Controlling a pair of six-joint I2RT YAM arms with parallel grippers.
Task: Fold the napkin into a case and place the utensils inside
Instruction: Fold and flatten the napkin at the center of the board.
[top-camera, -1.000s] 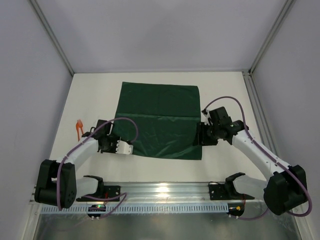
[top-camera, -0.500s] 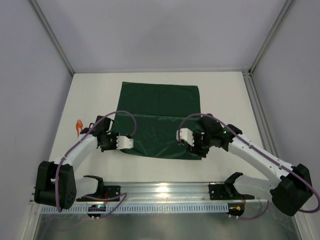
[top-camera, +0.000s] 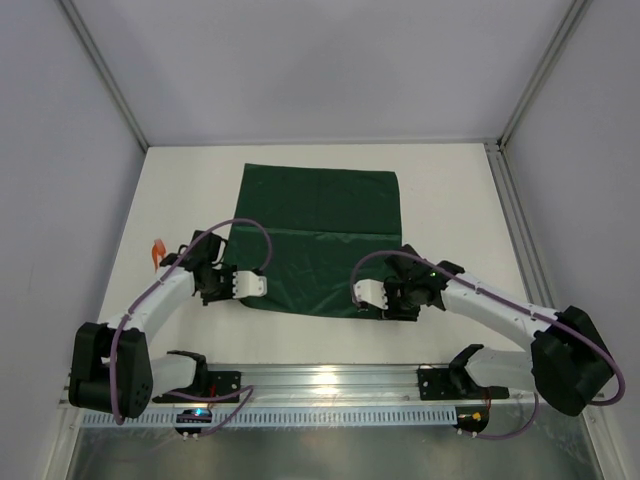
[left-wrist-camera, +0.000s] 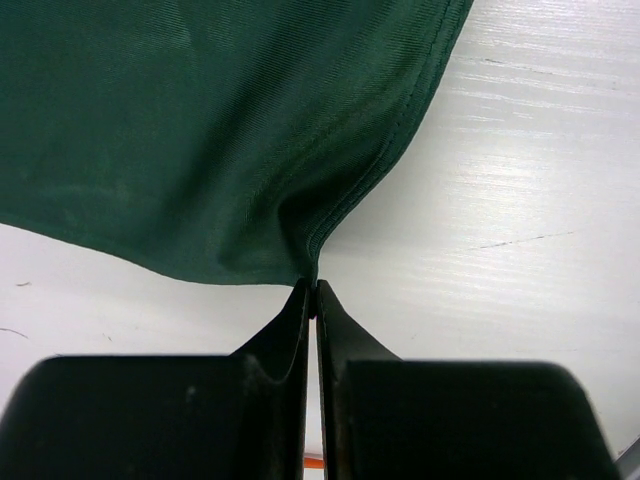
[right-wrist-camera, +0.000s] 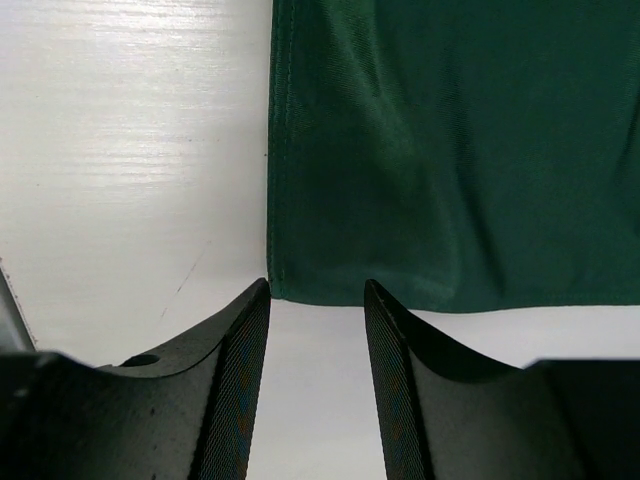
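Napkin (top-camera: 320, 235): dark green cloth, lay spread out on the white table (top-camera: 450, 200), roughly mid-table and a little toward the far side. A faint crease ran across it from side to side. It had not been folded into a case.

Left gripper (top-camera: 252, 290): sat at the napkin's near-left corner. In the left wrist view the two black fingers (left-wrist-camera: 290, 330) were pressed together, with the tip of the cloth corner pinched between them. The napkin (left-wrist-camera: 200, 130) puckered there, and folds ran from the pinch up into the sheet. One hemmed edge ran away to the upper right, the other off to the left. Bare table showed on both sides of the pinch.

Right gripper (top-camera: 392, 308): sat at the napkin's near-right corner. In the right wrist view the jaws stood spread, with the napkin's edge just between the fingertips. The corner of the napkin (right-wrist-camera: 450, 150) lay flat at the fingertips, closest to the left-hand finger (right-wrist-camera: 240, 350) in that view. I could not tell whether that tip touched the hem. The cloth filled the upper right of that view, with bare table to its left and below it.

Utensils (top-camera: 157, 255): bright orange, lay on the table well to the left of the napkin, just beyond the left arm's forearm and partly hidden by it. The count and type were too small to make out.

Purple cables (top-camera: 250, 240) looped over both arms.
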